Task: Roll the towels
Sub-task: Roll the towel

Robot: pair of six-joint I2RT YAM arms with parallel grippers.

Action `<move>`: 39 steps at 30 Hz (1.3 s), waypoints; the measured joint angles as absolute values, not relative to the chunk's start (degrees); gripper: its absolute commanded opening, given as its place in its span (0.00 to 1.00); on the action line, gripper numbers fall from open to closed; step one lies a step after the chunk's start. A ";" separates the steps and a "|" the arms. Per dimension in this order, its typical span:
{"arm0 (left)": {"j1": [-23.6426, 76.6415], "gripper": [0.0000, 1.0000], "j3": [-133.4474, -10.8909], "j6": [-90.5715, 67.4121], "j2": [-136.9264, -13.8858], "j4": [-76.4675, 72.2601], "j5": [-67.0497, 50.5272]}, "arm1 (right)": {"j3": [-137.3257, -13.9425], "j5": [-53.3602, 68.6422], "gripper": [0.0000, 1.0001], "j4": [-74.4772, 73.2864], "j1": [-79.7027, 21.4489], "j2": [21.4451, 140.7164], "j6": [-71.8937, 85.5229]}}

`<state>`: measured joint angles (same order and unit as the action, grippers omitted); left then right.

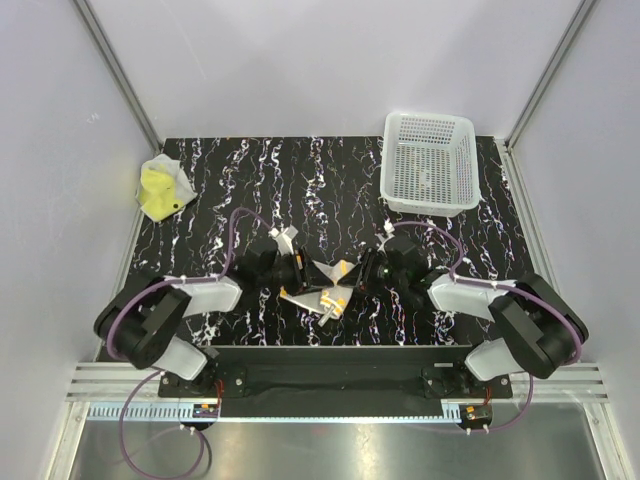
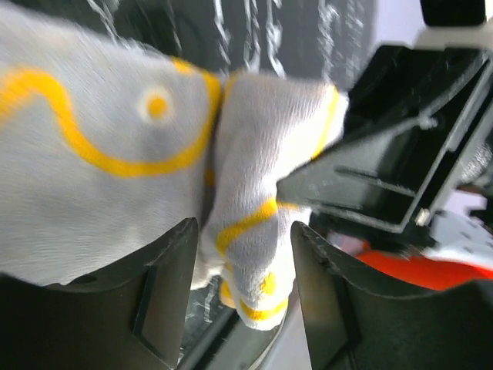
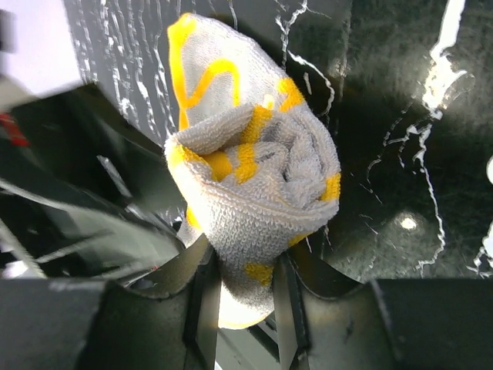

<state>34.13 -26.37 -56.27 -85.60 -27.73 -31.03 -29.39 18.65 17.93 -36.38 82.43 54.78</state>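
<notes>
A grey-white towel with yellow squiggles (image 1: 322,290) is held up between my two grippers just above the table's near middle. My right gripper (image 3: 245,266) is shut on the rolled end of the towel (image 3: 254,169), its fingers pressing into the cloth. My left gripper (image 2: 245,231) stands open, with a folded lobe of the towel (image 2: 254,193) hanging loose between its fingers. In the top view the left gripper (image 1: 303,268) and right gripper (image 1: 360,272) face each other closely. A second towel (image 1: 160,188), yellow and crumpled, lies at the far left edge.
A white perforated basket (image 1: 430,192) stands at the far right corner of the black marbled table (image 1: 330,190). White walls with metal posts enclose the table. The right gripper's black finger (image 2: 370,185) sits very close in the left wrist view.
</notes>
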 measured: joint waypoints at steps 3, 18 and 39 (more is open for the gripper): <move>35.48 0.56 -30.13 -50.92 -82.02 -16.82 -23.99 | -30.35 18.59 0.36 14.74 -36.40 82.30 54.11; 71.18 0.63 -44.84 -36.95 -76.20 11.64 25.39 | -37.39 17.47 0.35 0.23 -36.49 87.26 51.83; 78.52 0.60 -57.01 -34.09 -100.49 18.70 41.76 | -38.37 17.76 0.33 -2.09 -36.77 88.20 51.66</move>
